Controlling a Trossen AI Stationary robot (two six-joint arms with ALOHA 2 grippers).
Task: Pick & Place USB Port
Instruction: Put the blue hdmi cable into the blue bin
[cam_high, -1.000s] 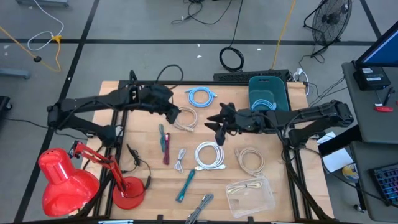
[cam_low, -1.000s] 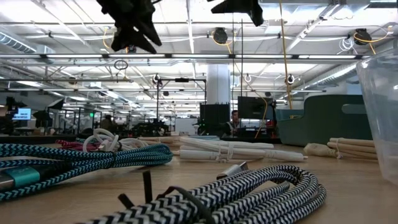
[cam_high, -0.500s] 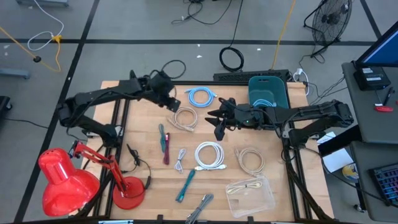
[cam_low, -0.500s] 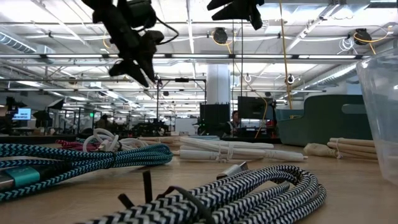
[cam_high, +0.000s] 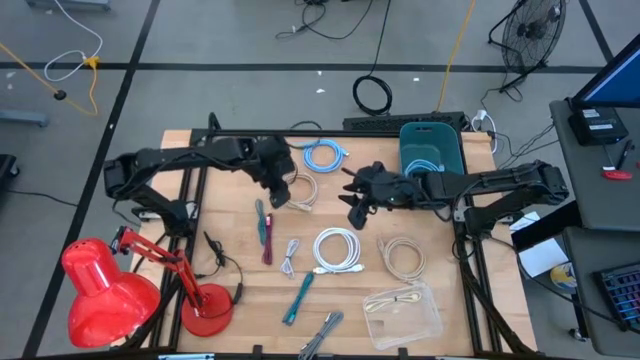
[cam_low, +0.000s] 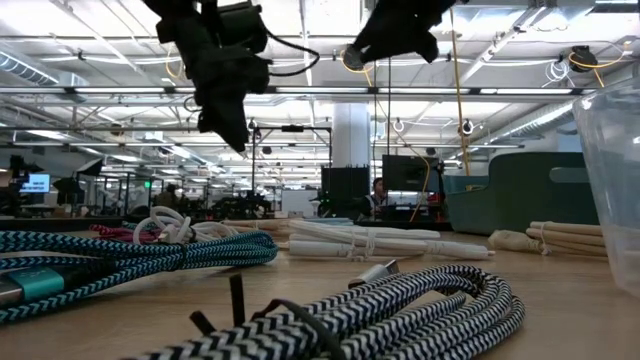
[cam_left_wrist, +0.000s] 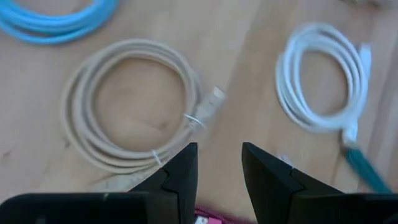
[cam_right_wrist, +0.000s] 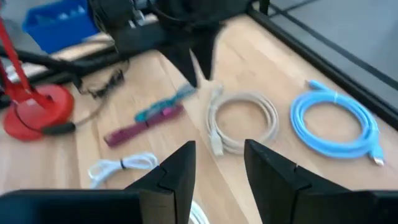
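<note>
The left tool hung above the beige cable coil on the wooden desk, fingers slightly spread and pinching nothing — the left wrist view showed bare wood between them. The right tool hovered just beyond that coil, likewise parted and empty. The teal bin stood at the desk's far right corner. To do this step well, the left tool should probably centre over one strand before descending — not the hollow middle — then close.
</note>
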